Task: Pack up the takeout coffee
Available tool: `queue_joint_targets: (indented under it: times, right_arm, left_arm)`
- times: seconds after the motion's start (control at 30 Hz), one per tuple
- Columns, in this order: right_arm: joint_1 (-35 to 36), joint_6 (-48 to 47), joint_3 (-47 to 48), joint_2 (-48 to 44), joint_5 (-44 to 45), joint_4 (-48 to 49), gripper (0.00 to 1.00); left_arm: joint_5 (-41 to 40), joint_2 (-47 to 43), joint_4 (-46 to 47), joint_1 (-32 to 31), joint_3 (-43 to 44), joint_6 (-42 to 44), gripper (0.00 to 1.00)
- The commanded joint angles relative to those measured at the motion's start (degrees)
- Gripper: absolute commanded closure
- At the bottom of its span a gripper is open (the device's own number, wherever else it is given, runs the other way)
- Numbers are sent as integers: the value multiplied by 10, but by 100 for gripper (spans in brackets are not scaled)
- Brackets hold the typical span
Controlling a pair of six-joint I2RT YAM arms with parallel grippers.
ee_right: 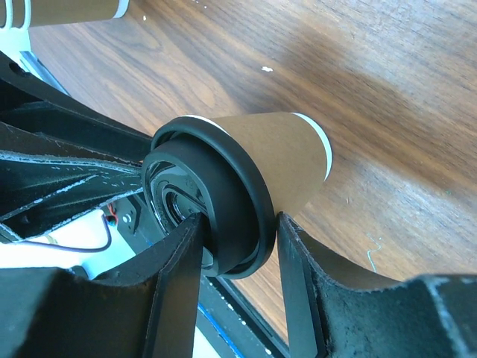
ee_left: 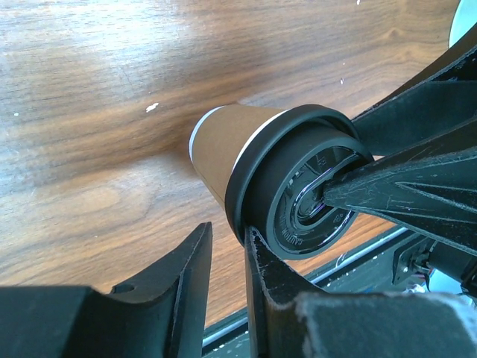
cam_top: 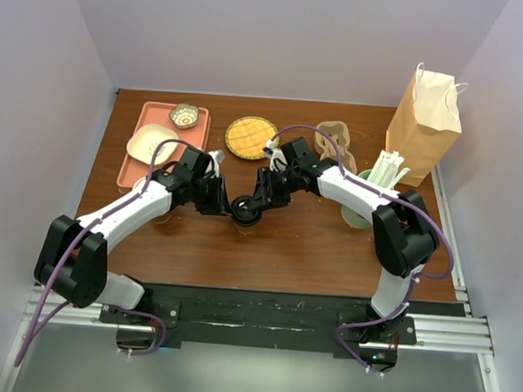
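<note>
Right end effector (ee_right: 240,224) around takeout coffee (ee_right: 277,156)

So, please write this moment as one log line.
cup: upright | lid: on | right gripper: pinching lid rim | left gripper: slightly open, beside lid | bag: standing, back right

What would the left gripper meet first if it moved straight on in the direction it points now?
The takeout coffee: its black lid sits right at the left gripper's tips, slightly to one side of the gap. It would probably bump the lid's rim almost at once.
</note>
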Motion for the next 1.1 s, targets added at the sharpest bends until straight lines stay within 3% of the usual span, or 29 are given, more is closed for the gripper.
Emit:
queue_joint_targets:
  times: [0.0, 0.2, 0.4, 1.07]
  right_arm:
    - [6, -65, -34, 52, 95, -50, 64]
    - [7, -132, 5, 57, 113, -112, 65]
    - [6, -144, 5, 53, 110, -122, 67]
    - [7, -155, 29, 64, 107, -136, 69]
  left_arm:
    - [-74, 48, -38, -20, -30, 7, 72]
    - [-45, 48, -93, -10, 90, 33, 62]
    - [-20, 64, -119, -7, 170, 61, 60]
    - [-30, 85, -98, -5, 174, 129, 66]
